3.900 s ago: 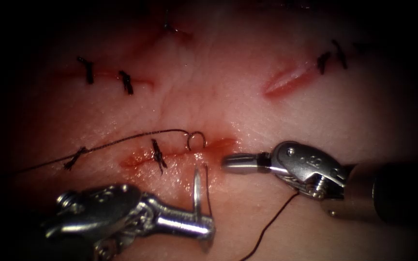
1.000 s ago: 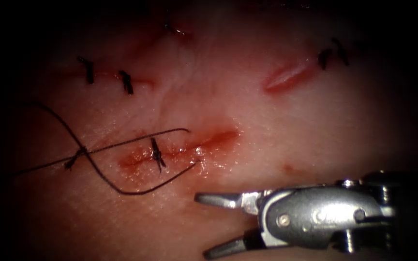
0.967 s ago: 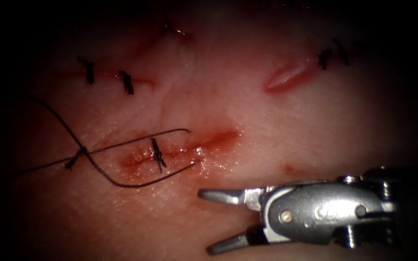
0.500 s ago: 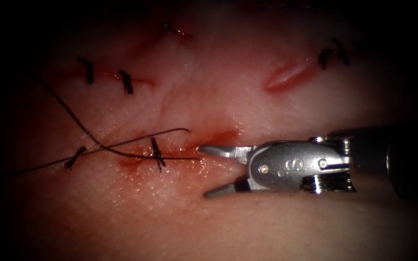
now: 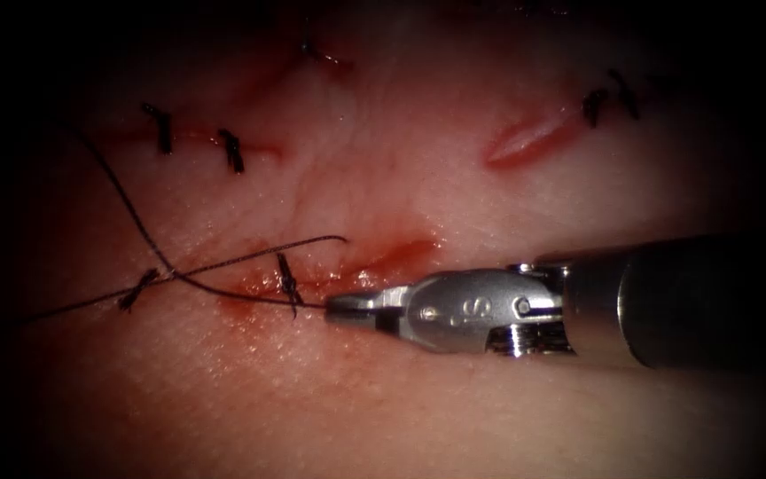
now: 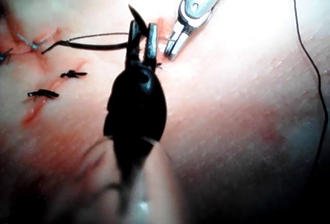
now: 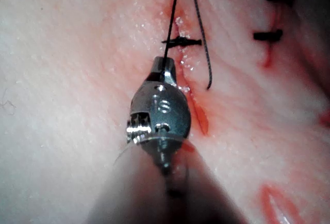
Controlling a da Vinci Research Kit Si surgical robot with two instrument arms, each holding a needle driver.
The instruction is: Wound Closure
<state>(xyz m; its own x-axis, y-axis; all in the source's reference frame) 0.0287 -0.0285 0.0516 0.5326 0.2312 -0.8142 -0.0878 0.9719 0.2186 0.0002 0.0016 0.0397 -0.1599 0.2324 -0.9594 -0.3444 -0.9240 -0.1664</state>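
Your right tool (image 5: 340, 308) is clamping the thread (image 5: 223, 293) at the cut (image 5: 347, 275) mid-tissue (image 5: 401, 177). Your left tool (image 6: 143, 34) is gripping the needle (image 6: 137, 15) by its body. Counting seven stitches (image 5: 288, 282).

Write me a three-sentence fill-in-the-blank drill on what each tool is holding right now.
1. The right tool has its jaws shut on the ____.
2. From those jaws the thread runs across the tissue toward the endoscope view's ____.
3. The left tool grips the curved ____, which is held clear of the tissue.

Missing words: thread; left; needle
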